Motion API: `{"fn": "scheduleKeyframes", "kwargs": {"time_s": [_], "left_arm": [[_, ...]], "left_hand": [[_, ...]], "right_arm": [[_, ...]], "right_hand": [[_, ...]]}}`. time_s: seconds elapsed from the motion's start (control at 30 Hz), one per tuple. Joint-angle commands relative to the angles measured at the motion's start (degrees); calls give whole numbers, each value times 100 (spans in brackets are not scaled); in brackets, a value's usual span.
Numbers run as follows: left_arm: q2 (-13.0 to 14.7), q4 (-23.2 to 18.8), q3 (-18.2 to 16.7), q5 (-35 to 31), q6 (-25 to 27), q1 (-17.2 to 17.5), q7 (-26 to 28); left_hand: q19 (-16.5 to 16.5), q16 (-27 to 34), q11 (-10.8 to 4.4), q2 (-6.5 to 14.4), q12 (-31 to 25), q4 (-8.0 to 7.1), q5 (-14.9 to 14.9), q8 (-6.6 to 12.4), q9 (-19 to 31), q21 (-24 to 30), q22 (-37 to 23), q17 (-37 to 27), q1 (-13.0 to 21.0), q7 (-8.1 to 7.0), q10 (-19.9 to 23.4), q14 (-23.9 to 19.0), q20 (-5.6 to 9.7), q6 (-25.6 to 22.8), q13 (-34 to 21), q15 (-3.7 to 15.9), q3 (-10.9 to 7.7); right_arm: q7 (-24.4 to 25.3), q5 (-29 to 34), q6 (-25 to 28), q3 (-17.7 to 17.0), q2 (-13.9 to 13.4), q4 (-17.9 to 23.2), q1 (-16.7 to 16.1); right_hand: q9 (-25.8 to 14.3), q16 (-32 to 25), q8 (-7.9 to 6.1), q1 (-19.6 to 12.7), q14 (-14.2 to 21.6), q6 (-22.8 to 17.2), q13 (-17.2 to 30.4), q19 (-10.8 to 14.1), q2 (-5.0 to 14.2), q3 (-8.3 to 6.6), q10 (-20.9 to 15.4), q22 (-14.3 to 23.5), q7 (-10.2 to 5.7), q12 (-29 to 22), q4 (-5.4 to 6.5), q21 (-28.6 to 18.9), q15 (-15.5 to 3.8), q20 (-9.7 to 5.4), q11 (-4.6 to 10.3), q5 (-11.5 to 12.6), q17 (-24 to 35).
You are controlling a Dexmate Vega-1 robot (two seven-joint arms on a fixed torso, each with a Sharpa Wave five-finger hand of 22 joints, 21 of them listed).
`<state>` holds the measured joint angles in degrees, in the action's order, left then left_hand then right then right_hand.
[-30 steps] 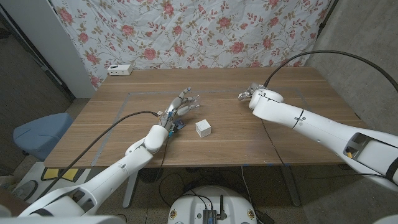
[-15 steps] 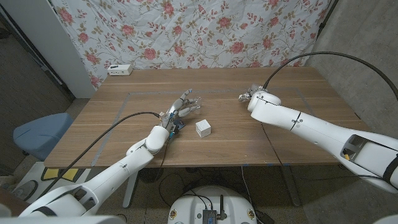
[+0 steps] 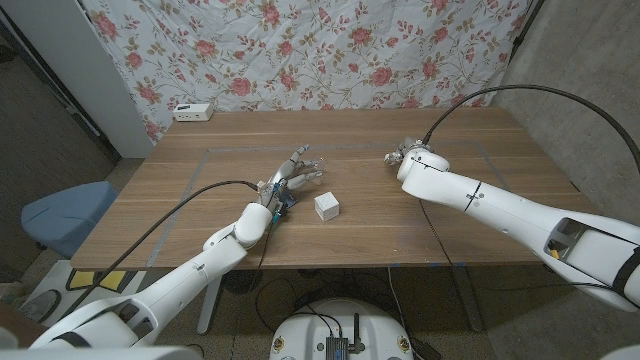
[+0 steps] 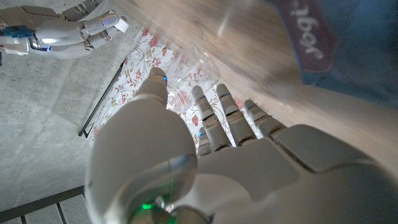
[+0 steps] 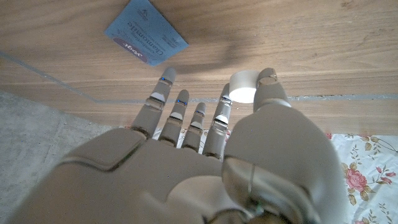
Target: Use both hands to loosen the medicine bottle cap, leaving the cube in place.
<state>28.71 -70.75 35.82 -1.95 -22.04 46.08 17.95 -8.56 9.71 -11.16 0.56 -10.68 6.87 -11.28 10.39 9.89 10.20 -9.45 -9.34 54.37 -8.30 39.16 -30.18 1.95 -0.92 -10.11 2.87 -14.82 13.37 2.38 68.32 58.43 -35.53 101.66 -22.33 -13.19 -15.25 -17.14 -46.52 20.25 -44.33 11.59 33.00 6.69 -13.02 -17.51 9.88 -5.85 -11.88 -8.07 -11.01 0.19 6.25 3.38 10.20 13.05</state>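
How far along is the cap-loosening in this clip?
Done: the cap is off; the cube sits untouched. In hand: the right hand grips a white round cap between its thumb and index finger. The left hand holds a clear plastic container near the cube. Left: no more twisting of the cap.

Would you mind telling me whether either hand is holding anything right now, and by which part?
Both hands are holding something. The left hand has its fingers around a clear plastic container above the table, and the right hand pinches the white bottle cap between thumb and index finger.
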Motion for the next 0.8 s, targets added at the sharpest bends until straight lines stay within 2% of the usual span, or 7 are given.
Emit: {"fn": "scheduleKeyframes", "kwargs": {"time_s": [0.03,0.37,0.8], "left_arm": [[31,-66,-3,7,61,67,66],[60,-103,-4,25,93,97,47],[122,-261,-26,64,270,180,27]], "left_hand": [[-22,27,-9,28,-44,20,-52,38,2,43,-24,-9,-16,-50,66,-38,36,-35,-20,977,21],[-41,19,-16,-23,-33,46,-52,34,3,52,-23,-3,-15,-161,34,-29,12,-56,-18,974,48],[-18,29,36,-47,-13,48,-51,10,5,47,-24,-10,-45,-231,-39,-24,-38,-22,-19,963,100]], "right_arm": [[28,-16,-38,-84,22,-39,-83],[-34,-61,45,-34,58,-110,-50],[7,-89,-9,-51,89,-178,-82]], "right_hand": [[-9,8,-16,7,8,-422,11,-3,-4,14,-52,4,-400,8,8,-33,-24,-46,-7,21,-2],[-7,26,17,3,-28,-355,11,-33,-6,19,4,3,-404,35,-1,-19,-21,-35,-6,25,-5],[-5,41,38,3,-55,-317,11,-36,-14,28,22,3,-391,42,-8,-17,-13,-28,-8,29,-10]]}}
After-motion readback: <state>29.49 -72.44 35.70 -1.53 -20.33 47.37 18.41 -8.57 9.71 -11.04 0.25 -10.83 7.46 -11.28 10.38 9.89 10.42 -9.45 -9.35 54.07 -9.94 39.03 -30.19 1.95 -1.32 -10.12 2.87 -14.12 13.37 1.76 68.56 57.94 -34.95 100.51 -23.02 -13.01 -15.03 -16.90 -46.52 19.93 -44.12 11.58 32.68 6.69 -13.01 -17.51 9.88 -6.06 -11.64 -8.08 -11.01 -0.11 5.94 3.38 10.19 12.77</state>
